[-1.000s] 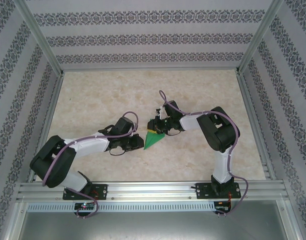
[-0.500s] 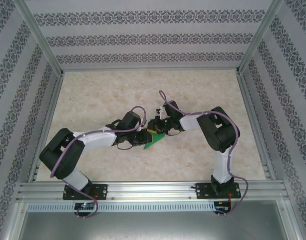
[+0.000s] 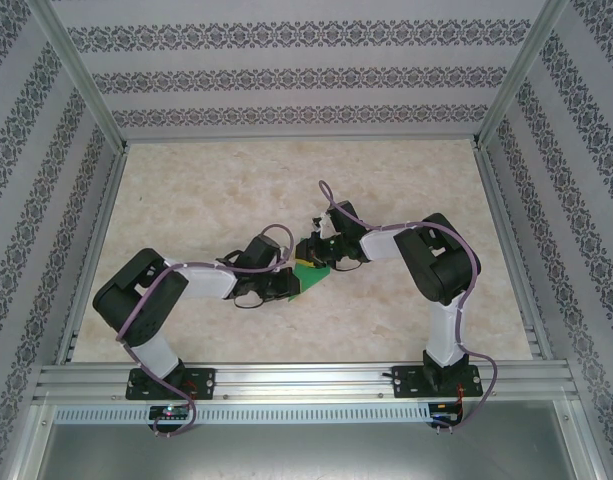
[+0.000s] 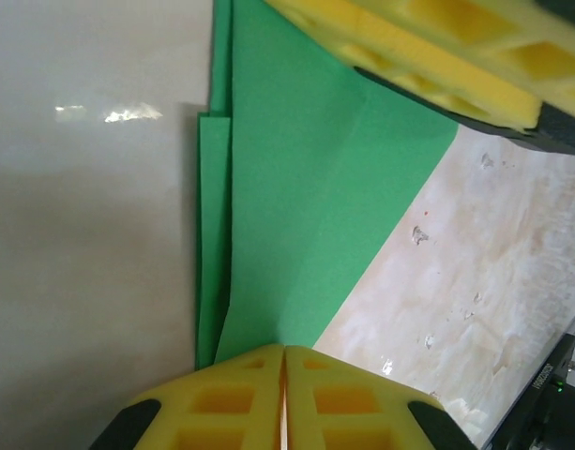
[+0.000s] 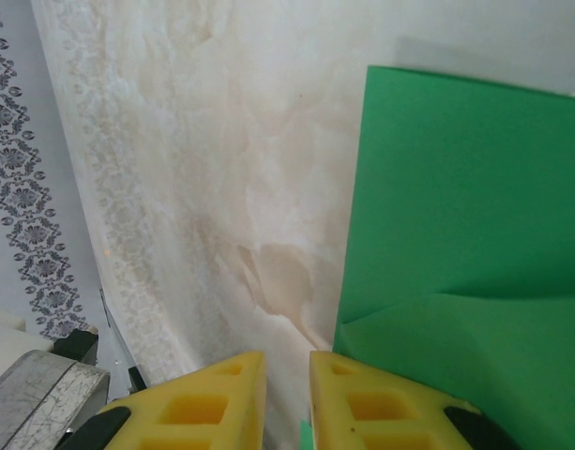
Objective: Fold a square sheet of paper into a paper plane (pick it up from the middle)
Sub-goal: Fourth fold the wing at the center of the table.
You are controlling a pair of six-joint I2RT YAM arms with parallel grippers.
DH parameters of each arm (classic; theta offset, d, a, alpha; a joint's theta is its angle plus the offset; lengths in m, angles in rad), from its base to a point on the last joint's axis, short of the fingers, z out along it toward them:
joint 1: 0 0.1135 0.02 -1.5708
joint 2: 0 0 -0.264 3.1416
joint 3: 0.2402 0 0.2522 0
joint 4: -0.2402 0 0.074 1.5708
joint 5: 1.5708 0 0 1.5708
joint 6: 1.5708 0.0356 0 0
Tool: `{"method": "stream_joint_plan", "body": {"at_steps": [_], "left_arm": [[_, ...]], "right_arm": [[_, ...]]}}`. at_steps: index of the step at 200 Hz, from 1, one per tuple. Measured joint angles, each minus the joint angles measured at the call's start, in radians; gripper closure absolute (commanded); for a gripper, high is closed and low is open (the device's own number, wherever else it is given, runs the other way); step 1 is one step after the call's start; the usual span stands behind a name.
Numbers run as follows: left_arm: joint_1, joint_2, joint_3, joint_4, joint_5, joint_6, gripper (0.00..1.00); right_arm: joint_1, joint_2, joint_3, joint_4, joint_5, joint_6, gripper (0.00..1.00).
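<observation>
The left gripper (image 4: pixel 283 361) had its yellow jaws pressed together on one edge of the green paper (image 4: pixel 306 187) — I could see no gap between them. The right gripper (image 5: pixel 287 366) stood with its jaws narrowly apart, one finger (image 5: pixel 390 403) lying against the paper where a folded flap crossed it. Whether it actually pinched the sheet I could not tell. The paper, folded into overlapping layers, sat between the two grippers — near the middle of the marbled desk (image 3: pixel 406 190).
</observation>
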Motion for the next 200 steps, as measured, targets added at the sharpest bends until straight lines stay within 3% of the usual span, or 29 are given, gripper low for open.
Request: {"method": "stream_joint_plan", "body": {"at_steps": [74, 161, 200], "left_arm": [[0.001, -0.027, -0.084, 0.125, 0.006, -0.026, 0.89], [0.001, -0.100, -0.076, -0.103, 0.043, 0.042, 0.89], [-0.001, -0.221, -0.082, -0.280, 0.025, 0.042, 0.88]], "right_arm": [[0.000, 0.000, 0.000, -0.002, 0.000, -0.004, 0.79], [0.006, 0.000, 0.000, -0.001, 0.001, -0.004, 0.79], [0.006, 0.000, 0.000, -0.001, 0.001, -0.004, 0.79]]}}
